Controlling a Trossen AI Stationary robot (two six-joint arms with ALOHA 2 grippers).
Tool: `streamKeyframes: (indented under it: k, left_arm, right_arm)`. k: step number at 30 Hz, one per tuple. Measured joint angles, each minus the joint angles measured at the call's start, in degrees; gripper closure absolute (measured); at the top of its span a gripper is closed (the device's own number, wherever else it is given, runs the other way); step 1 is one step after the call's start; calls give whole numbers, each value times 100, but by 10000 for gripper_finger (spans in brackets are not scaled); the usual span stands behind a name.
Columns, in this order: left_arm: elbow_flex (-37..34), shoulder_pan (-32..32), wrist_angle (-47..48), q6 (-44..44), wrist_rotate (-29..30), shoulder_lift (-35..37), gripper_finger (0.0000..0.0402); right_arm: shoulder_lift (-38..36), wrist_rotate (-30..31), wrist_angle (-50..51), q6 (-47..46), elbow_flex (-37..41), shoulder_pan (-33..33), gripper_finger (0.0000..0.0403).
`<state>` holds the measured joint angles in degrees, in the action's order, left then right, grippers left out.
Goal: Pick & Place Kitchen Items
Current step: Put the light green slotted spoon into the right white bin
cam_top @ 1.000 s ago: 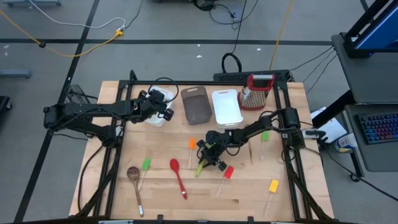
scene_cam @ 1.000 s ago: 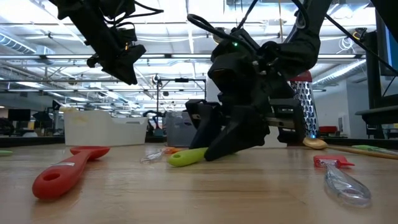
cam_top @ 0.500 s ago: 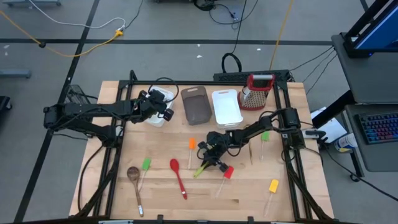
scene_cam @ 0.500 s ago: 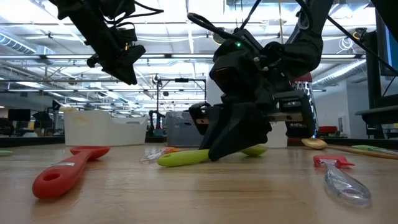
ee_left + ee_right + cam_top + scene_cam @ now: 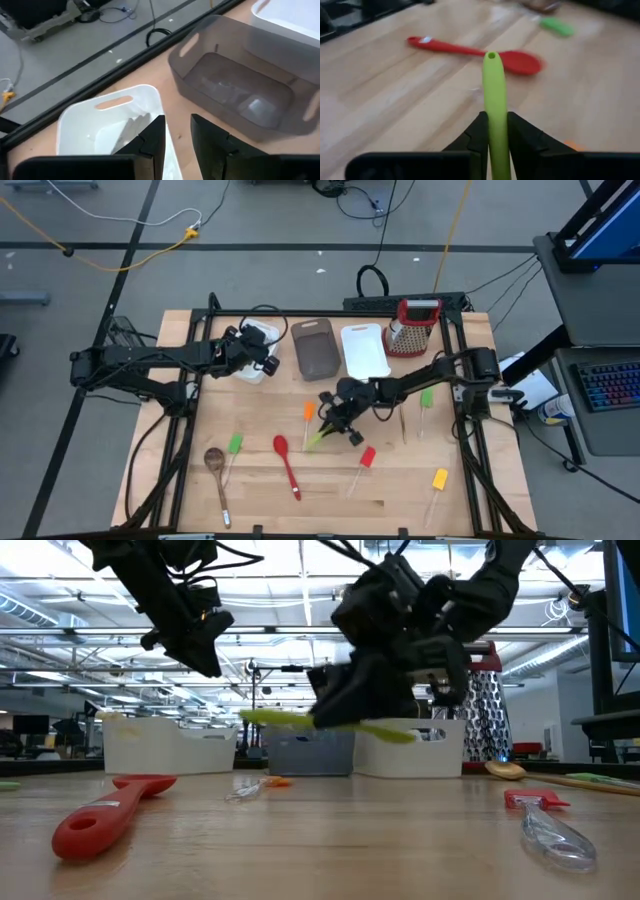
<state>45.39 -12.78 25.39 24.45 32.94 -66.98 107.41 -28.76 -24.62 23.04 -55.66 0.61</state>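
Observation:
A lime-green utensil [image 5: 285, 719] hangs in the air above the table's middle, with my right gripper [image 5: 330, 425] shut on it. Both its ends show past the gripper. On the table lie a red spoon [image 5: 287, 464], a wooden spoon [image 5: 215, 470], a green spatula [image 5: 234, 445], an orange spatula [image 5: 308, 414], a red spatula [image 5: 365, 459], a yellow spatula [image 5: 438, 480] and another green one [image 5: 426, 399]. My left gripper [image 5: 177, 132] hovers open over a white tub [image 5: 107, 120] at the far left, holding nothing. My right gripper pinches the green utensil's handle [image 5: 496, 107] between its two fingers. The handle runs forward along the fingers, and its holed free end [image 5: 492, 56] sticks out past the tips. The fingers slant slightly down, coming from the table's right. The utensil hangs about level, clear of the table.
A brown tub [image 5: 314, 348] and a white tub [image 5: 365, 352] stand side by side at the far edge. A red-topped metal grater [image 5: 412, 328] stands to their right. Bare wood lies between the red spoon and the near edge.
My right gripper has risen and gone a little toward the far edge. The green utensil, which lay on the table under it, has gone up with it and now hangs level, clear of the wood.

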Motion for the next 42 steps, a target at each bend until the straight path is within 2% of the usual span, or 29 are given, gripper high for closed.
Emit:
streamKeyframes:
  k: [4, 8, 17, 25, 30, 35, 38, 42]
  left_arm:
    - [0, 0, 0, 0, -194, 0, 304]
    - [0, 0, -3, 0, -195, 0, 304]
    - [0, 0, -22, 0, -200, 0, 305]
    - [0, 0, -22, 0, -200, 0, 304]
    - [0, 0, -20, -2, -200, 0, 305]
    - [0, 0, -4, -2, -200, 0, 304]
    - [0, 0, 3, -2, -200, 0, 305]
    - [0, 0, 3, -2, -200, 0, 304]
  right_arm:
    - [-290, 489, 9, 570, -10, 214, 361]
    - [-530, 502, -91, 1032, -9, 459, 360]
    - [-694, 647, -457, 1092, -11, 1056, 359]
    - [-696, 2972, -706, 522, -13, 1289, 359]
    - [-701, 4010, -984, -10, -15, 1364, 359]
    - [-701, 5337, -860, -628, -15, 1400, 358]
    - [-701, 5729, -894, -734, -15, 1397, 358]
    - [-701, 5729, -843, -1226, 3, 1449, 358]
